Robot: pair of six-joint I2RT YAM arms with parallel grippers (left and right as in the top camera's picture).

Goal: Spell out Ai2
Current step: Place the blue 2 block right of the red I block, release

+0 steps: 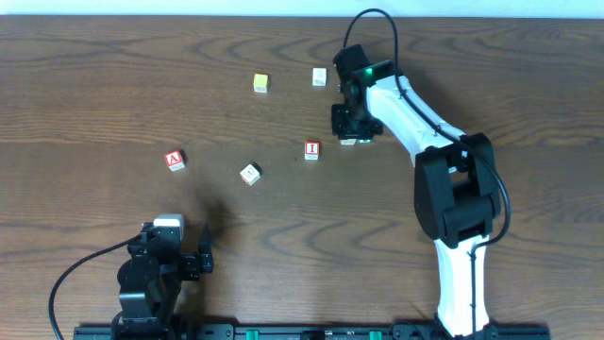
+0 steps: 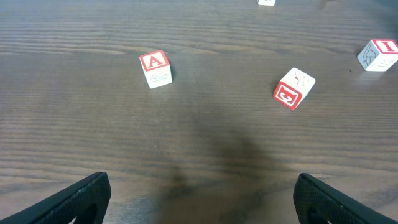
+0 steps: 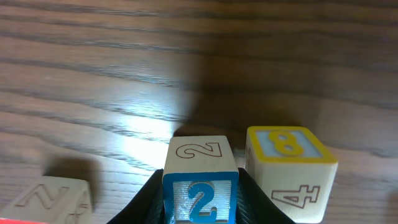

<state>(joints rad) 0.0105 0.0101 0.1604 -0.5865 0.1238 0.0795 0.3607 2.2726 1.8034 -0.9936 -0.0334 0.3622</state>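
Cube with blue 2 (image 3: 200,194) between right gripper (image 3: 200,202) fingers, legible only wrist-side.

Between my right gripper's (image 3: 200,211) black fingers (image 3: 148,205) I see the small white wooden cube (image 3: 200,186), its 2 blue on pale blue. Just right of them, a pale wooden cube (image 3: 289,168) shows a yellow 8, yellow-framed, on light blue.

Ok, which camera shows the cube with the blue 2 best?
The right wrist view: the 2 cube sits close up, its blue 2 facing the camera, held by the right end effector. Overhead, that end effector covers nearly all of it. The left wrist view misses it entirely.
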